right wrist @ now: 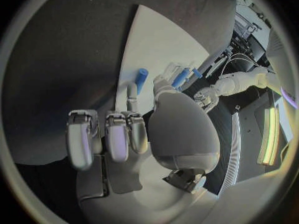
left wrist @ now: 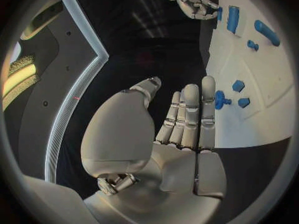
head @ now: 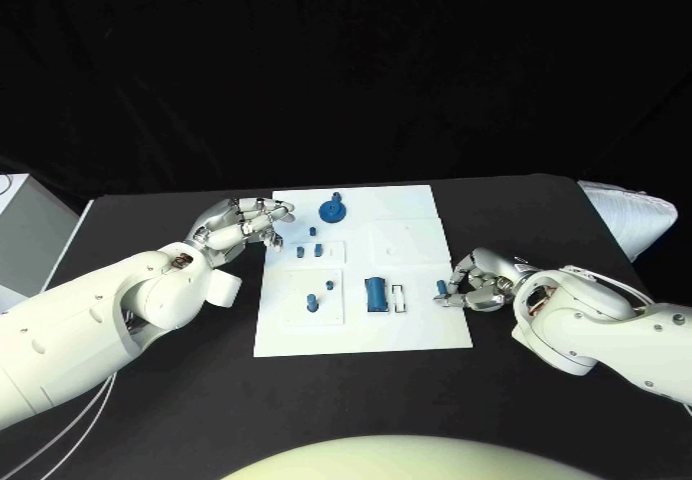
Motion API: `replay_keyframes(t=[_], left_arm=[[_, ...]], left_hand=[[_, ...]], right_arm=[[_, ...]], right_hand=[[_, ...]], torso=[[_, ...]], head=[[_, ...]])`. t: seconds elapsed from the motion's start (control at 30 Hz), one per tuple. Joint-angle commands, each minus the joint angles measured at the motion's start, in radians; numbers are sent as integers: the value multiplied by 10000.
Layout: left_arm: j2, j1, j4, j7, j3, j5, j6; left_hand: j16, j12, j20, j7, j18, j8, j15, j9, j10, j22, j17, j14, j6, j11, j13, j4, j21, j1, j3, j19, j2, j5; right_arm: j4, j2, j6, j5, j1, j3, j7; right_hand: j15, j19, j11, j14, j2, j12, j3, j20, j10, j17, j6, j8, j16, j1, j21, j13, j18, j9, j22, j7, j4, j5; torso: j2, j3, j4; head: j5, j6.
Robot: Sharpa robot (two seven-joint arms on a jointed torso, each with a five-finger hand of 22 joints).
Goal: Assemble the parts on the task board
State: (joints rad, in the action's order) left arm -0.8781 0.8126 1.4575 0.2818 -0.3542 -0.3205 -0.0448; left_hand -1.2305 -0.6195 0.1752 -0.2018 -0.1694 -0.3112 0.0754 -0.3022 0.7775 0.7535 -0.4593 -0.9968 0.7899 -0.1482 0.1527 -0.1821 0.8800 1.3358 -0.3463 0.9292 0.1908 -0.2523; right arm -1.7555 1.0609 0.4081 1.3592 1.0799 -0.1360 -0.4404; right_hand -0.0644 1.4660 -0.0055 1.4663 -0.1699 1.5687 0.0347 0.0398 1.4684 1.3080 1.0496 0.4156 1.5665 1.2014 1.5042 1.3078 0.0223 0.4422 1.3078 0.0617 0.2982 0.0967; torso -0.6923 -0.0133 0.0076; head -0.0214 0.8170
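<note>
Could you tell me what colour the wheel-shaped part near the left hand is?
The wheel-shaped part is blue, clearest in the head view.

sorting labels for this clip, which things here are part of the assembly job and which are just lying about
Part of the job:
task board
blue wheel
blue cylinder
small blue pegs
left hand
right hand

Lying about:
white cloth
white box
</note>
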Motion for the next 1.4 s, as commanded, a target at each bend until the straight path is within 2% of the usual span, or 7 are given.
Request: replay_keyframes(t=[0.03,0.53,0.73,0.83,0.97,1.33,1.4], left_arm=[[24,-45,10,28,-5,-66,203],[-10,-85,21,45,-5,-68,188],[-17,-88,33,94,-5,-32,190],[-21,-89,34,100,-5,-22,194],[-27,-90,35,101,-5,-16,192],[-39,-93,39,92,-5,-13,199],[-40,-94,38,89,-5,-12,194]], left_hand=[[-69,-44,-11,-28,-147,-33,9,-2,-43,-12,10,-25,-36,27,15,-4,-38,35,75,52,21,20],[-71,-54,-12,-30,-147,-38,8,2,-55,-15,11,-24,-48,26,19,-34,-43,26,105,55,18,22],[-74,-67,-13,-38,-146,-41,10,7,-68,-18,11,-24,-65,22,23,-86,-49,9,127,58,-23,15],[-74,-72,-13,-41,-146,-40,11,10,-73,-20,12,-23,-75,20,25,-104,-51,6,132,59,-41,12],[-74,-72,-13,-41,-146,-40,11,10,-73,-20,12,-23,-75,20,25,-104,-51,6,132,59,-41,12],[-74,-74,-14,-44,-146,-40,12,12,-80,-20,12,-22,-82,18,25,-115,-53,9,135,60,-54,10],[-74,-74,-14,-44,-146,-40,12,12,-80,-20,12,-22,-82,18,25,-115,-53,9,135,60,-54,10]], right_arm=[[52,-80,-16,358,-32,0,-268],[535,-489,-461,1175,-125,-2,-787],[677,-670,-719,1624,-187,-6,-859],[683,-714,-824,1704,-214,-8,-880],[643,-727,-967,1751,-235,-8,-904],[392,-700,-648,1632,-283,-10,-931],[304,-669,-397,1412,-285,-9,-895]], right_hand=[[-95,867,-70,1045,16,21,37,-63,1024,2628,79,-40,42,-5,-10,2630,-84,14,2376,-10,-33,52],[-106,859,-79,1045,31,21,154,-74,1024,2628,88,-65,42,219,-43,2630,-77,27,2366,-19,-48,-3],[-114,864,-85,1045,6,21,429,-86,1024,2628,99,-150,42,973,-32,2630,-81,32,2377,-22,-83,303],[-144,866,-122,1045,124,21,802,-106,1024,2628,113,-208,42,1605,-31,2630,-81,14,2380,-66,-178,618],[-174,876,-152,1045,-106,21,1679,-153,1024,2628,253,-330,42,2313,-2,2630,-88,-46,2397,-91,-175,1498],[-195,888,-176,1045,-447,21,2434,-166,1024,2628,390,-403,42,2246,33,2630,-97,-52,2418,-115,-121,2321],[-203,906,-192,1045,-505,21,2699,-175,1024,2628,413,-404,42,2008,92,2630,-109,-25,2441,-127,-111,2805]], torso=[[1,-3,-4],[1,-15,12],[5,-18,9],[8,-17,8],[4,-12,1],[7,-14,-3],[7,-12,5]], head=[[-11,-8],[66,37],[74,31],[76,44],[80,42],[72,19],[71,10]])
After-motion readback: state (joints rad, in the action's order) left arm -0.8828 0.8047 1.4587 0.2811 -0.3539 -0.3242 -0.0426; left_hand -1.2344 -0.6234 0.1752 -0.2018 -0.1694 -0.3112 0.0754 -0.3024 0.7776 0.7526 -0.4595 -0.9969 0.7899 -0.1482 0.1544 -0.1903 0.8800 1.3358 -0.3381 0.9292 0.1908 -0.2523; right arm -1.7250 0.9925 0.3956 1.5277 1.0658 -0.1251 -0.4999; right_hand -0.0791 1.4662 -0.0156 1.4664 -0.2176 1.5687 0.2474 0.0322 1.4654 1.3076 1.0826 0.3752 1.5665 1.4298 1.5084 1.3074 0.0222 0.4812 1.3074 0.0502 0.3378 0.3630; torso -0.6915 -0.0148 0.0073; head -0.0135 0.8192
